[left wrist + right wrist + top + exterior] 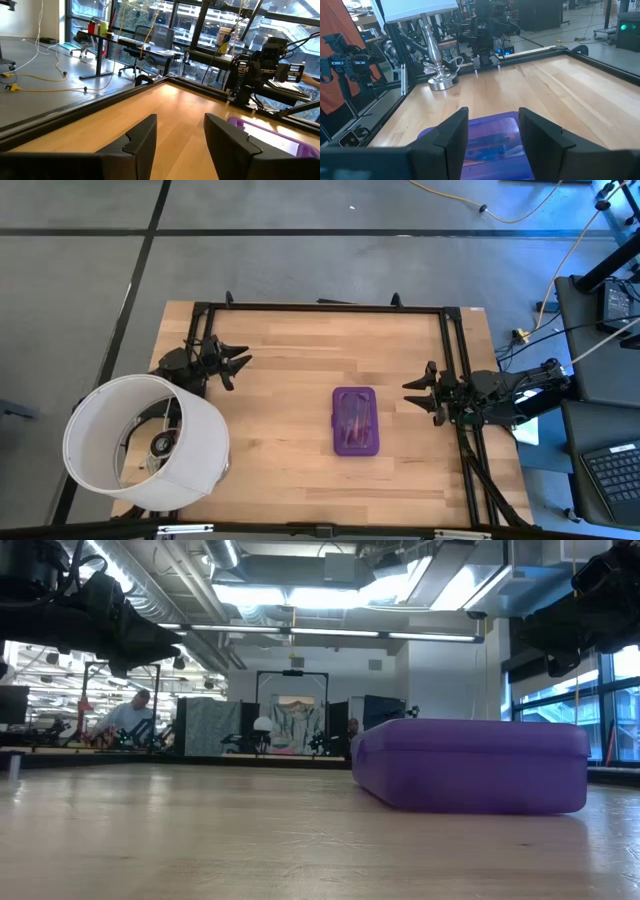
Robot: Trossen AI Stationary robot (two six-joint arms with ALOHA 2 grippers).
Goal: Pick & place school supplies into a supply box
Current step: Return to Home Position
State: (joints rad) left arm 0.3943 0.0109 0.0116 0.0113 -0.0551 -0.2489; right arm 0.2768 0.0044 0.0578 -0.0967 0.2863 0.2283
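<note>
The translucent purple supply box (pixel 354 421) lies flat on the table's middle-right with its lid shut; it also shows in the low view (pixel 472 766) and in both wrist views (pixel 492 136) (pixel 272 135). Dim shapes of supplies show through the lid; no pencils, pens or scissors lie loose on the table. My left gripper (pixel 240 366) (pixel 180 137) hovers open near the table's left side, above the wood. My right gripper (pixel 410 393) (pixel 492 131) hovers open at the right side, pointing toward the box.
A lamp with a large white cylindrical shade (pixel 145 442) and a metal base (pixel 440 80) stands on the table's near left corner. A black frame (pixel 320 307) runs along the table's edges. Bare wood (pixel 290 370) lies between the grippers and the box.
</note>
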